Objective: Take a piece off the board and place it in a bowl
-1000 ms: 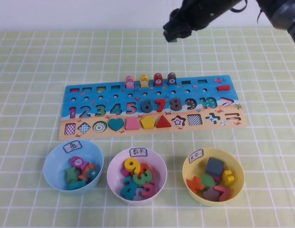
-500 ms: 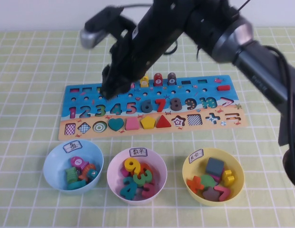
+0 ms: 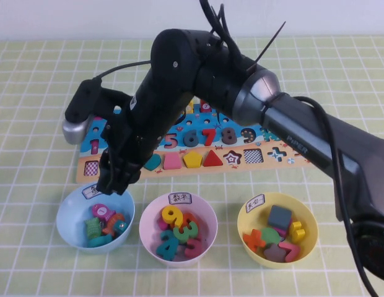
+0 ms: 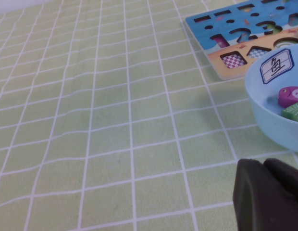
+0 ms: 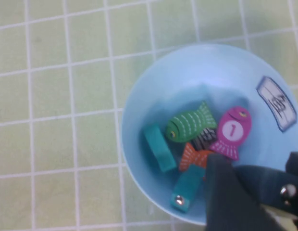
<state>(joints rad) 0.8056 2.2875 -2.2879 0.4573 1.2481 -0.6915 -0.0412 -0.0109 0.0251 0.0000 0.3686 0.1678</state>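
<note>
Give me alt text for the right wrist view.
The right gripper hovers over the light blue bowl, which holds fish-shaped pieces: a green fish, a magenta fish numbered 1, an orange one and teal pieces.

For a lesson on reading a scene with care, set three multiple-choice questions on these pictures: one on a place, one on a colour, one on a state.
1. What is the right gripper over?
A. the board
B. the light blue bowl
C. the yellow bowl

2. What colour is the fish marked 1?
A. green
B. yellow
C. magenta

3. What state is the white-pink bowl in?
A. empty
B. holding number pieces
C. upside down

Answers:
1 B: the high view shows the right gripper above that bowl's rim, and its wrist camera looks straight into the bowl.
2 C: the white 1 sits on the magenta fish.
3 B: coloured numbers fill it.

The left gripper shows only in its wrist view, low over the cloth beside the light blue bowl.
</note>
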